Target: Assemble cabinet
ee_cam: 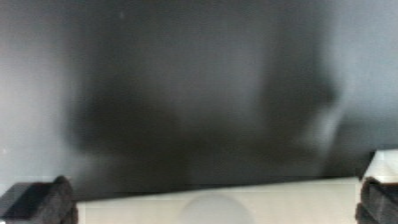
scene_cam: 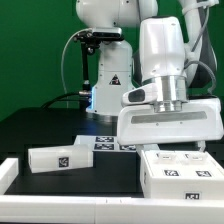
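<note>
Our gripper (ee_cam: 210, 200) has its fingers (ee_cam: 36, 200) spread wide apart, clamping nothing. We see it low just behind the cabinet body (scene_cam: 185, 175), which sits near on the exterior view's right of the black table (scene_cam: 40, 130). A loose cabinet panel (scene_cam: 60, 157) lies on the left, with the marker board (scene_cam: 105, 142) farther back between them.

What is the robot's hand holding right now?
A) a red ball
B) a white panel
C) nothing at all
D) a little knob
C: the gripper has its fingers spread wide apart with nothing gripped between them, low behind the white cabinet part.
</note>
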Available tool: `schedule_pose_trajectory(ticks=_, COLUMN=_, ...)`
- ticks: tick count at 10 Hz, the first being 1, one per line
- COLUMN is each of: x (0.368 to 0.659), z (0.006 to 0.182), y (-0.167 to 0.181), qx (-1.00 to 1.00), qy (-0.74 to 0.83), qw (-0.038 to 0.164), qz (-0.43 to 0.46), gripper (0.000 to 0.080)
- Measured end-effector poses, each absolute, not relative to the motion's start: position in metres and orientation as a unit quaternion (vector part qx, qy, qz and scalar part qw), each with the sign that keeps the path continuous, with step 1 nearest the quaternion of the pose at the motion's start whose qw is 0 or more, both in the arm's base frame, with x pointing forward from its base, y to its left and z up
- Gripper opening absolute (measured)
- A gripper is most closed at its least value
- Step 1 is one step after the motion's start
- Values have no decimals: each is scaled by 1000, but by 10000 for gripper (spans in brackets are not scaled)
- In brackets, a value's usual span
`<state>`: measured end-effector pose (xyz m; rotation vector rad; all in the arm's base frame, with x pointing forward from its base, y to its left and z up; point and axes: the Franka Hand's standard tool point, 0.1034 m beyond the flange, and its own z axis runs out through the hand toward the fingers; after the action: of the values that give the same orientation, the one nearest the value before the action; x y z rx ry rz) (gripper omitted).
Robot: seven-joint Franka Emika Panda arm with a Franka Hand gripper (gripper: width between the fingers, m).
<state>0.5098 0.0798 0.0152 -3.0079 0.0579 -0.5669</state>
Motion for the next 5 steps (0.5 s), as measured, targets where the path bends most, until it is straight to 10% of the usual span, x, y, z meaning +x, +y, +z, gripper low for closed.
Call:
schedule_pose_trajectory(ticks=4, x=516, z=17, y=76, qx=-981, qy=13, qw=38, qz=-190, gripper=787)
schedule_pose_trajectory(ticks=5, x=516, z=17, y=76, qx=-981, qy=12, qw=38, qz=-190, gripper=617)
